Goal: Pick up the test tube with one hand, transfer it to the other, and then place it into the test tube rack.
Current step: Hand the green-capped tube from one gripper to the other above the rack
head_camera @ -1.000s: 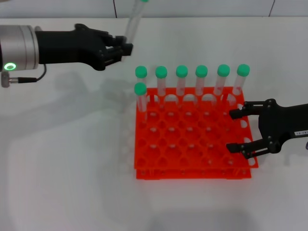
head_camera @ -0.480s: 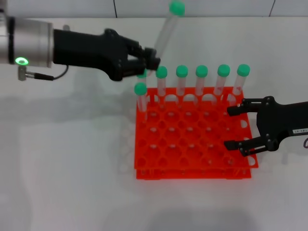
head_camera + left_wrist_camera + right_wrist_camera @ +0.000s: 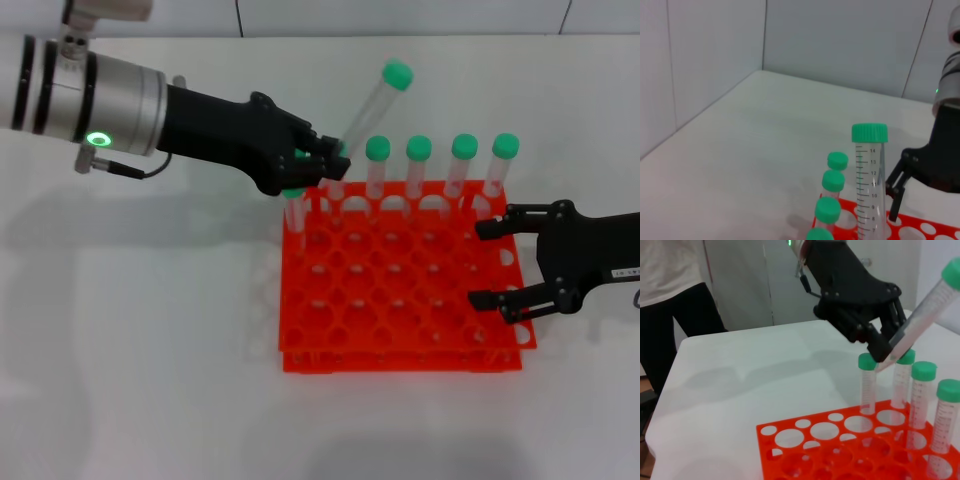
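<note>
My left gripper [image 3: 322,166], on the silver-white arm, is shut on the lower end of the test tube [image 3: 364,110]. The tube tilts up and to the right, with its green cap [image 3: 397,73] on top, above the back left corner of the orange-red rack [image 3: 400,300]. The left wrist view shows the held tube [image 3: 870,185] upright. The right wrist view shows the left gripper [image 3: 887,347] clamping the tube [image 3: 925,310]. My right gripper [image 3: 480,265], on the black arm, is open and empty over the rack's right edge.
Several other green-capped tubes [image 3: 418,165] stand in the rack's back row, and one [image 3: 293,200] stands at its left edge. The rack's other holes are free. A person [image 3: 670,305] stands beyond the white table [image 3: 140,350].
My left gripper has carried the tube to the right and lower, up to the rack's back left corner, and the tube now tilts more to the right. The right gripper has hardly moved.
</note>
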You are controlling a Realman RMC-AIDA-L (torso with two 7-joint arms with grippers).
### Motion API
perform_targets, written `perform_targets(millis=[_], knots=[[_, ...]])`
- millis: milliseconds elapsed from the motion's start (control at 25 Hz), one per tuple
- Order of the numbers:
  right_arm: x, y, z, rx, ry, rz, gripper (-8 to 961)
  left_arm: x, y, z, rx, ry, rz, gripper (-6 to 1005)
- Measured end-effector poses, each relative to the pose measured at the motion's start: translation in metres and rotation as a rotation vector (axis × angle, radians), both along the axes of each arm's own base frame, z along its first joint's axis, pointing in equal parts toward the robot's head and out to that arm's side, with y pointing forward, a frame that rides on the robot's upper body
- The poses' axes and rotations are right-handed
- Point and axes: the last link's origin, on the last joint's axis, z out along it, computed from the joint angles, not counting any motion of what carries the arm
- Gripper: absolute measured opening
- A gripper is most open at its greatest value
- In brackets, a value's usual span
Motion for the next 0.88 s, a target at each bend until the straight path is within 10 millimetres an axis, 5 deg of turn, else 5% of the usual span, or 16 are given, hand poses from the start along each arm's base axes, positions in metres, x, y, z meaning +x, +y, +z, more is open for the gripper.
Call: perform_targets(millis=[880], knots=[[0.001,0.000,0.028,0.040,0.165,-0.123,868,0.007,-0.011,-0.024,-0.009,-0.011,-0.142,208]])
